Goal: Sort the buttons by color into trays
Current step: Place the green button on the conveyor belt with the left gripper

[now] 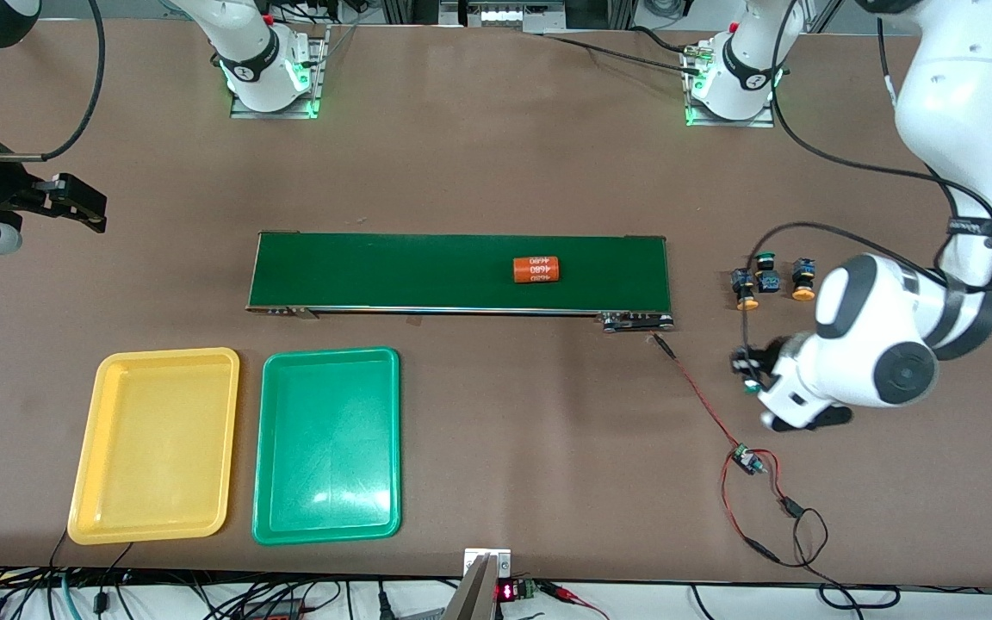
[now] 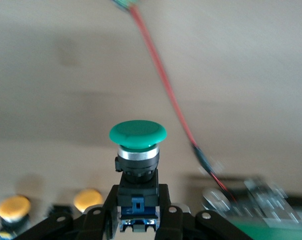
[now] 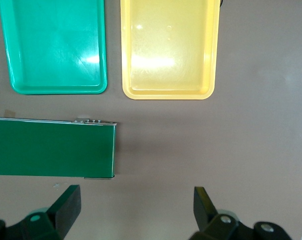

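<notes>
Nearest the front edge of the counter, toward the right arm's end, you've got both trays side by side & empty: yellow tray [image 1: 83, 482] closer to that end, green tray [image 1: 386, 448] next to it toward the middle. Same size, so colour is your only cue.

Next up, toward the left arm's end: left pincer [image 1: 749, 375] is up off the counter, clamped on the blue-black body of a green button [image 2: 138, 134], cap up and clear of the fingers [image 2: 163, 200]. Gripping low on the body looks deliberate, prob. so the round cap doesn't slip. That one belongs in the green tray, w/ a long carry along the counter ahead of you.

Farther back, the other three buttons [image 1: 770, 279] sit clustered just off the belt's end: two orange-yellow, one green.

The belt [image 1: 427, 271] runs mid-counter w/ an orange cylinder [image 1: 536, 269] on it; not yours to sort.

Right pincer [image 1: 74, 202] waits w/ jaws apart, over the counter's edge at its own end.
</notes>
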`<move>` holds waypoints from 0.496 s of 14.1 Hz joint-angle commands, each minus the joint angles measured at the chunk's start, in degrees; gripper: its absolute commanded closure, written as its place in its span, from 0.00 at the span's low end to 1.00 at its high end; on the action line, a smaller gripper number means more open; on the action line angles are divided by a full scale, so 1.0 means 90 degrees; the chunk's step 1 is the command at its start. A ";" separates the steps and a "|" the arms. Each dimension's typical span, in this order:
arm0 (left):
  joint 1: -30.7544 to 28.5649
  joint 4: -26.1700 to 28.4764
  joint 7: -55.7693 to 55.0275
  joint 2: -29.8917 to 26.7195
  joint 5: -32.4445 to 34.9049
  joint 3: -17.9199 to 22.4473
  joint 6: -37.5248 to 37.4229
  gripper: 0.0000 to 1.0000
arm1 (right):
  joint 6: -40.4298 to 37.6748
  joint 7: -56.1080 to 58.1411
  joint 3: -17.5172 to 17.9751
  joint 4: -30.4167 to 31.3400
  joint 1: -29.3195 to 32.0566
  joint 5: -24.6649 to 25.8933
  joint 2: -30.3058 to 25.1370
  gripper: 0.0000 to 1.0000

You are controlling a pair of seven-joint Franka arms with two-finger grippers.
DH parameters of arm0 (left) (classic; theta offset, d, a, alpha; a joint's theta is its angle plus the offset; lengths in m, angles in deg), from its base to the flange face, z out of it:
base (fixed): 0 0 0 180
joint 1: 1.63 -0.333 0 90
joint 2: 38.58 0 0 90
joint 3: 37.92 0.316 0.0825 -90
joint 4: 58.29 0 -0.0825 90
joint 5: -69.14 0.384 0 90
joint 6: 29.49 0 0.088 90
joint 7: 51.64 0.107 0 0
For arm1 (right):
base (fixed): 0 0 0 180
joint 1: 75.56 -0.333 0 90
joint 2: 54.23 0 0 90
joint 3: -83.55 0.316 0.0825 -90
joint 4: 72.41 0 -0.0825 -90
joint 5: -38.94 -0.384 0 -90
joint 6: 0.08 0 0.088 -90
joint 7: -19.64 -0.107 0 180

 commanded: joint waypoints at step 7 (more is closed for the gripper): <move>-0.0030 0.2772 -0.1962 -0.0800 0.0079 -0.1512 0.1378 0.79 | 0.0032 0.0079 0.0002 0.0050 0.0104 -0.0427 -0.0124 0.00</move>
